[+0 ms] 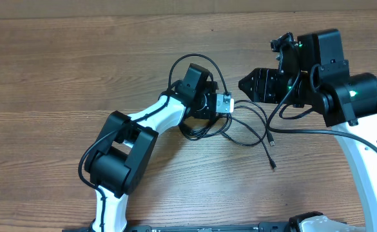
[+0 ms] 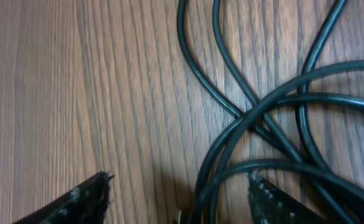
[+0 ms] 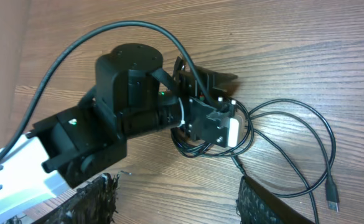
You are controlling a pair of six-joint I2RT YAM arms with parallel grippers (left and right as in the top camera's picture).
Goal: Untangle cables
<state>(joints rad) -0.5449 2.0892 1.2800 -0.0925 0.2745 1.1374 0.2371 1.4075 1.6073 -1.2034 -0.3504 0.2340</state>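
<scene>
Left gripper (image 2: 180, 182): fingers (image 2: 89, 200) apart, mid-wide, nothing pinched, tips low over the wooden table (image 2: 57, 81). The cables (image 2: 256, 112) are thin black cords. Several strands cross in an X just ahead of one fingertip, and one strand curves through the gap between the tips, lying loose on the wood, not clamped. Right gripper (image 3: 177, 184): fingers (image 3: 98, 200) also spread, with only bare table in the gap and no cord. In the overhead view the left gripper (image 1: 225, 103) sits right over the left part of the cables (image 1: 240, 129) at table centre. Loops bunch under and just beside it, and looser loops trail out to the right. A plug (image 1: 272, 139) lies free on the wood at the right edge of the tangle. The right gripper (image 1: 247, 84) is near, above and to the right of the cables in the overhead picture, tips aimed toward the left gripper. Cannot tell any contact with cords. The right wrist view shows the left arm's wrist over the bunched cables (image 3: 197, 151) and a plug (image 3: 333, 203) at the end of a wide loop.
</scene>
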